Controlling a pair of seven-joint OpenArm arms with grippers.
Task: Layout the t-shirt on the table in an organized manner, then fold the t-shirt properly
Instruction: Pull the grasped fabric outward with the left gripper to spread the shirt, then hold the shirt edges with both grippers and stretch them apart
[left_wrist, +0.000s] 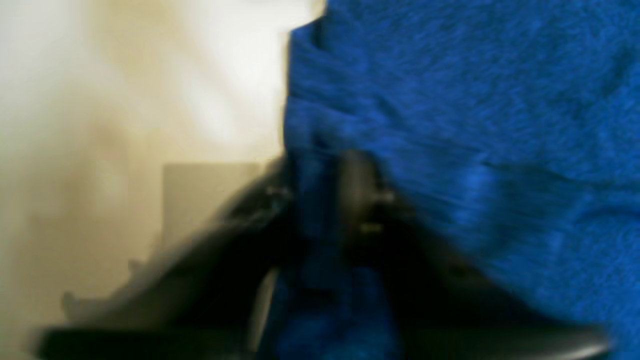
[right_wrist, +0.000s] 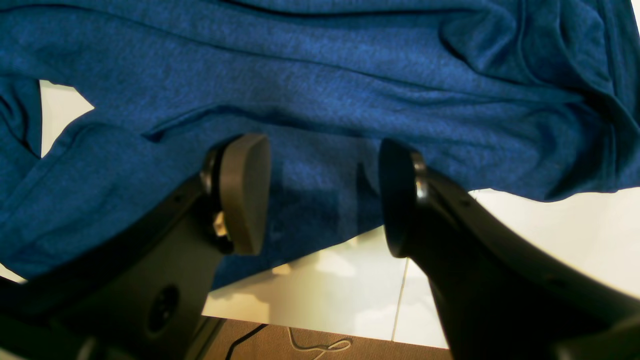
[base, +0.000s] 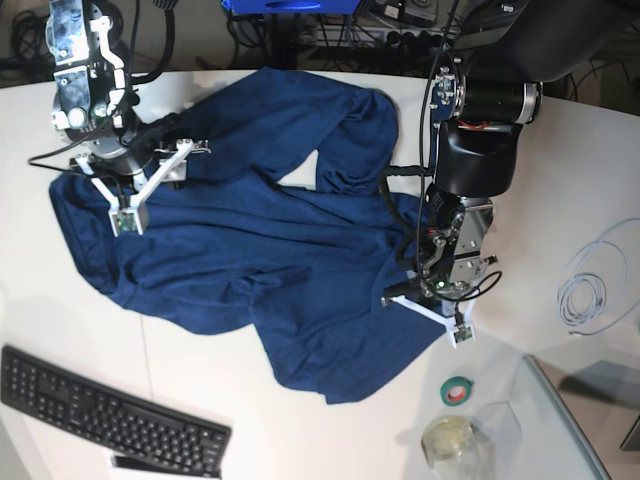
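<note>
Navy t-shirt (base: 250, 240) sprawls rumpled across the white table (base: 300, 430).

The left gripper (left_wrist: 325, 200) is down low with its dark jaws pinched together on a fold of the t-shirt (left_wrist: 475, 125), the arm reaching in from the far side and bent steeply at the wrist. The right gripper (right_wrist: 320, 195) hangs just above the cloth near the opposite edge, its two pads (right_wrist: 245, 192) standing well apart with nothing between them.
</note>
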